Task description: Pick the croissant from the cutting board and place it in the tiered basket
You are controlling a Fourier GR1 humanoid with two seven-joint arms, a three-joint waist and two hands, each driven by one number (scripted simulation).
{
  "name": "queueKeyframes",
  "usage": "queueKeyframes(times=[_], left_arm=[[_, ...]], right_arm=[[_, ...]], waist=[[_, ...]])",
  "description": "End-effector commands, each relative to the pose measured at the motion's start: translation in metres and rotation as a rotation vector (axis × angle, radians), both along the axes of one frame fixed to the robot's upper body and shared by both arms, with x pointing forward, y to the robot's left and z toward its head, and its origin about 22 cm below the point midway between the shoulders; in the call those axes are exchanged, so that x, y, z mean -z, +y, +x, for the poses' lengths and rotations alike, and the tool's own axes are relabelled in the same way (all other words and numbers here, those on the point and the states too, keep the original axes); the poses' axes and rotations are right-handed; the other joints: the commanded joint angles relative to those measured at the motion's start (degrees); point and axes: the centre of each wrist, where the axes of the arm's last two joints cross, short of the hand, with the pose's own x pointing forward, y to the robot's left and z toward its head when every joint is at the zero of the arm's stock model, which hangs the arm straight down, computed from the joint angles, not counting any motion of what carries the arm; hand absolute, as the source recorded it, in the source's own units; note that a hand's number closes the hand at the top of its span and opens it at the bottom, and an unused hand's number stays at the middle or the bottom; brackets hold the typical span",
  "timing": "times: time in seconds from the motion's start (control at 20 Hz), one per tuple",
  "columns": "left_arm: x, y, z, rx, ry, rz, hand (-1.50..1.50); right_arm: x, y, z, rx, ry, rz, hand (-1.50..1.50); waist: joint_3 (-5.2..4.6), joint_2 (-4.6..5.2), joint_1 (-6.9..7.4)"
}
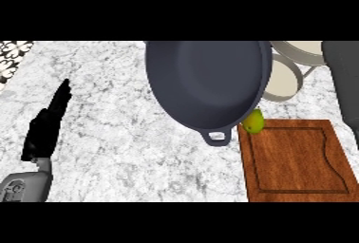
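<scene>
No croissant on brown wooden cutting board (298,159) at right; left hand (46,128) far left, fingers straight, empty; grey right forearm (345,71) nearer tiered basket (284,78), its hand unseen.

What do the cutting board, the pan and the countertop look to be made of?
The cutting board looks like reddish-brown wood, with streaky grain and a groove cut along its edge. The pan appears to be dark grey metal with a matte, uniform finish and a looped handle; possibly cast iron. The countertop looks like polished white and grey veined stone, likely marble or granite.
</scene>
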Motion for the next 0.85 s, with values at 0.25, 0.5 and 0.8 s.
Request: queueKeyframes(times=[0.25, 0.5, 0.8], left_arm=[[0.021, 0.017, -0.024, -0.051, 0.033, 0.004, 0.00], [0.018, 0.019, -0.018, -0.060, 0.014, -0.012, 0.00], [0.004, 0.028, -0.019, -0.055, 0.031, 0.006, 0.00]], right_arm=[[-0.031, -0.043, -0.042, 0.088, -0.028, 0.226, -1.50], [-0.023, -0.071, -0.095, 0.054, -0.021, 0.234, -1.50], [-0.009, -0.102, -0.181, 0.026, -0.099, 0.246, -1.50]], waist=[[0.07, -0.98, -2.76], [0.05, -1.18, -4.20], [0.13, -0.92, -3.85]])
